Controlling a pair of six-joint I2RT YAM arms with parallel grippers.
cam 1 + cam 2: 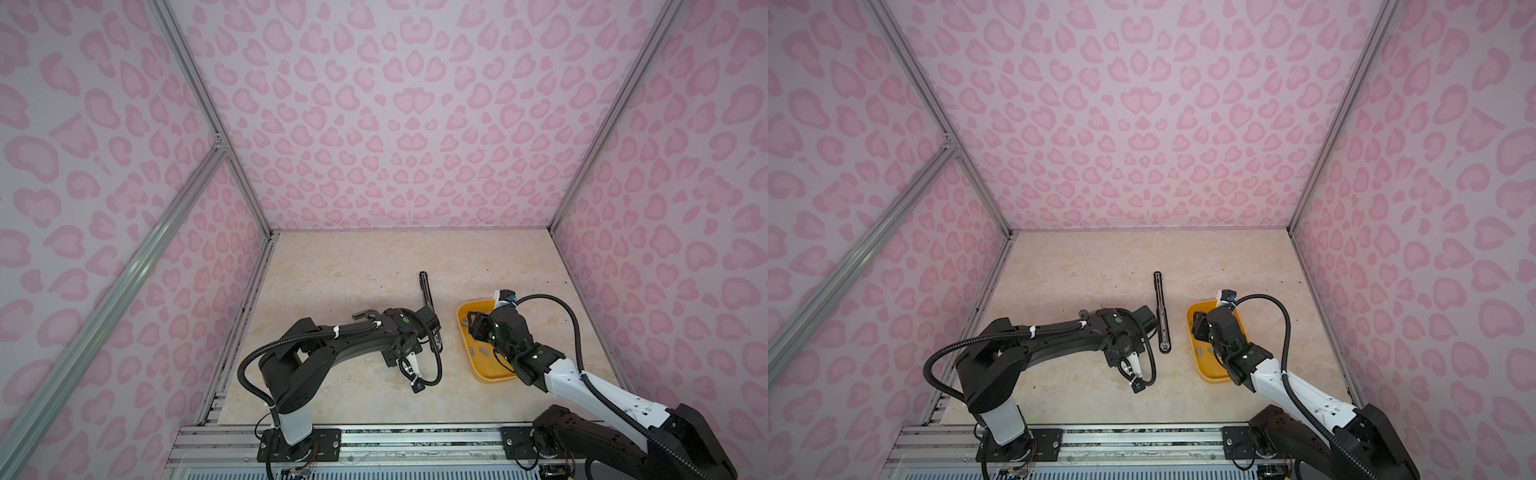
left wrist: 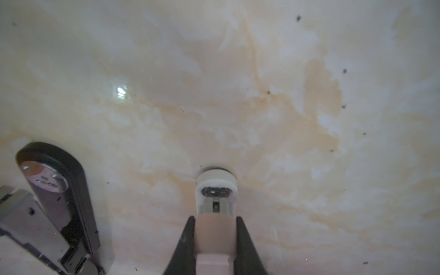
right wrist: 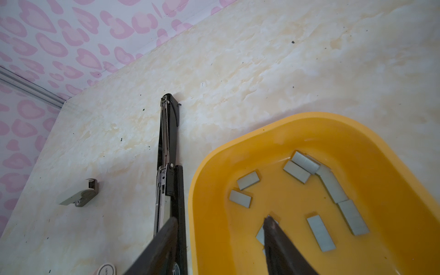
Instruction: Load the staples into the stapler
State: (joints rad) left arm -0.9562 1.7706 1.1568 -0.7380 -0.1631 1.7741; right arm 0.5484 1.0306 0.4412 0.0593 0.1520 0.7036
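left pincer (image 2: 215, 217) pinching pink stapler (image 2: 215, 188), likely bracing it for loading | right pincer (image 3: 221, 219) spread over yellow tray (image 3: 238, 147), likely lining up a strip | staples (image 3: 301, 167) loose in tray, beside opened black stapler (image 3: 169, 133)

We saw the right gripper (image 3: 221, 218) with its jaws apart, straddling the wall of the yellow tray (image 3: 309, 123). One fingertip (image 3: 271, 225) sat over a strip among the staples (image 3: 332, 184), perhaps touching it. The opened black stapler (image 3: 169, 133) lay just beside the tray, and a small grey stapler (image 3: 79, 196) lay well apart from it.
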